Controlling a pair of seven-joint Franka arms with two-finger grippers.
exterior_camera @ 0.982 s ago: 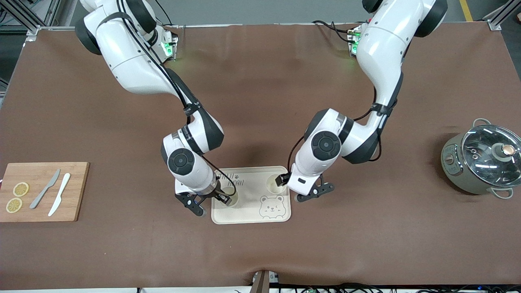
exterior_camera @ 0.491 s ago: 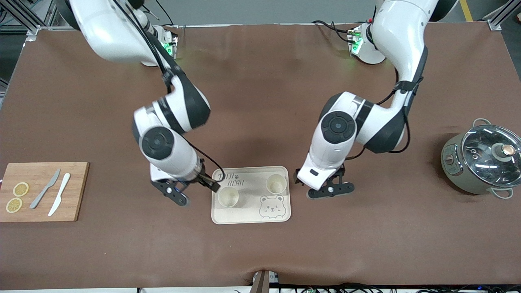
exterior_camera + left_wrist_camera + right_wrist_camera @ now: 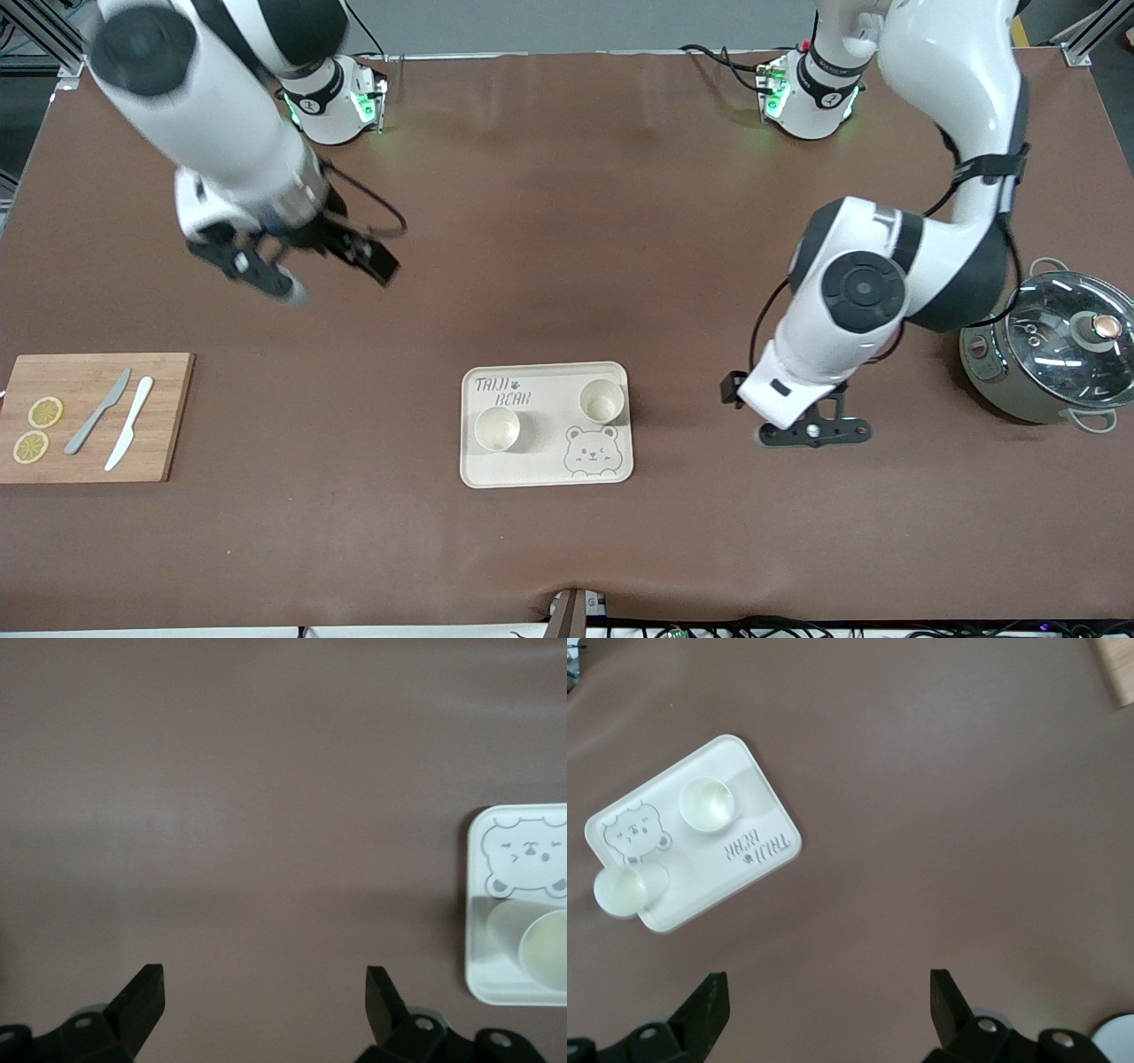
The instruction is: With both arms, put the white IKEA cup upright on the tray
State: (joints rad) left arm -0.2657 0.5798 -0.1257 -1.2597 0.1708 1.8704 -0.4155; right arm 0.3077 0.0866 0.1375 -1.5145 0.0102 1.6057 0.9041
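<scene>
1. Cups first: we see two small white round cups standing upright, mouths up, on the cream rectangular tray (image 3: 547,424) with its rounded corners, raised rim, grey lettering and bear-face drawing.
2. One white cup (image 3: 497,429) stands toward the right arm's end of the tray; the other white cup (image 3: 601,400) stands toward the left arm's end, farther from the front camera.
3. We judge the placing done; nothing appears left but parking the arms.
4. Both cups look empty inside.
5. Our left pincer (image 3: 813,432) hangs with its fingers spread wide and empty, over bare brown worktop (image 3: 567,221) between the tray and a grey-green lidded pot (image 3: 1050,350).
6. Our right pincer (image 3: 306,268) is likewise wide and empty, over the worktop well apart from the tray.
</scene>
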